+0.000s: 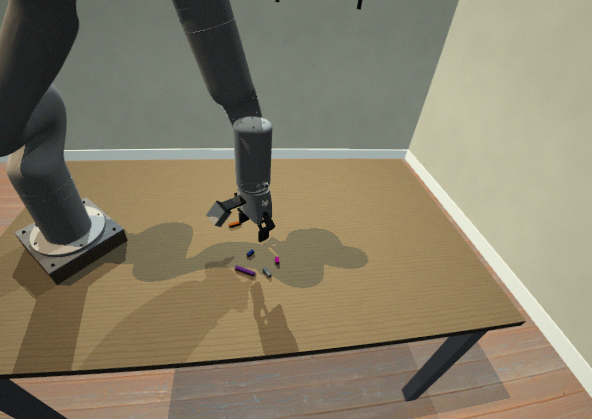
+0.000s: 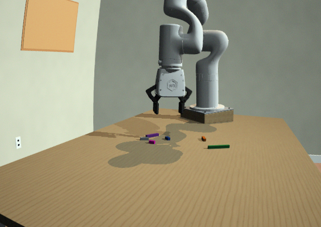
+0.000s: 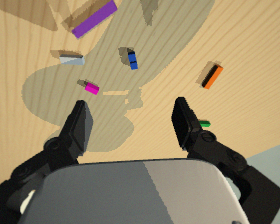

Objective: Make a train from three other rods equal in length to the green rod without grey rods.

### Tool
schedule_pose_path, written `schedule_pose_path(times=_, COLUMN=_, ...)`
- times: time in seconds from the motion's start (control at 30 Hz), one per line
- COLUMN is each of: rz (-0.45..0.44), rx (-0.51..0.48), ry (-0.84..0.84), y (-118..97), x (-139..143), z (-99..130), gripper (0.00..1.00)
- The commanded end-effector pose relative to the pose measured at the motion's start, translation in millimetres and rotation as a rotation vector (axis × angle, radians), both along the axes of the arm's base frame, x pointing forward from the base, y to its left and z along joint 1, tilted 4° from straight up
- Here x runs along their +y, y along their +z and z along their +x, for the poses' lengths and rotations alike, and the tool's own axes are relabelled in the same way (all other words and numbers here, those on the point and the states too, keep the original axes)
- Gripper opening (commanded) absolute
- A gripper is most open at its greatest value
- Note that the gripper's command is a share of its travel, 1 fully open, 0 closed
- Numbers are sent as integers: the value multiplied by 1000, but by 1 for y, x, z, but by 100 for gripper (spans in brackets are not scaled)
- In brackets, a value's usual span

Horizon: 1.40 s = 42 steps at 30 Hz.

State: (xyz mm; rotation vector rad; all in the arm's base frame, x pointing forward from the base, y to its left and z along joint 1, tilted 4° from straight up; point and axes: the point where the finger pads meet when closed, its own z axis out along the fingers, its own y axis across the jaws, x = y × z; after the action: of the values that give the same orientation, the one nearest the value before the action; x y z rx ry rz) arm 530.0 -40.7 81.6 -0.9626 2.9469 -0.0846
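My gripper (image 1: 254,226) (image 2: 168,112) (image 3: 132,109) is wide open and empty, high above the table. Two blue rods lie flat end to end, apart from the others. The purple rod (image 1: 245,271) (image 2: 152,135) (image 3: 95,19) lies flat at a slant. The magenta rod (image 1: 277,260) (image 2: 152,142) (image 3: 92,88) lies short of it. The orange rod (image 1: 234,224) (image 2: 204,138) (image 3: 214,77) lies apart on the other side of the blue ones. The green rod (image 2: 218,147) (image 3: 205,123) is partly hidden by a finger in the wrist view and not seen in the top view.
A grey rod (image 1: 267,272) (image 2: 144,138) (image 3: 72,60) lies between the purple and magenta rods, touching neither. The arm's base (image 1: 70,240) (image 2: 217,116) stands on the table (image 1: 375,295) (image 2: 162,192). Arm shadows cross the area around the rods.
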Motion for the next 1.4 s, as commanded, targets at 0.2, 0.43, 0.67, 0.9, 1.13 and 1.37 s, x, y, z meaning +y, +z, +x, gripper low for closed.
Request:
schedule_pose_path(times=0.2, rz=9, rx=-17, ry=-312, y=-5, x=-21, z=-5, gripper=100)
schedule_pose_path(times=0.43, rz=22, rx=-26, ry=-526, y=-9, x=-35, z=-10, gripper=100)
schedule_pose_path(times=0.67, rz=34, rx=-35, ry=-726, y=-12, x=-48, z=-14, gripper=100)
schedule_pose_path(times=0.9, rz=44, rx=-43, ry=-911, y=-15, x=-60, z=-19, gripper=100)
schedule_pose_path(times=1.13, rz=54, rx=-50, ry=-1073, y=-18, x=-70, z=-24, gripper=100)
schedule_pose_path(times=1.37, rz=54, rx=-50, ry=-1075, y=-18, x=-70, z=-24, gripper=24)
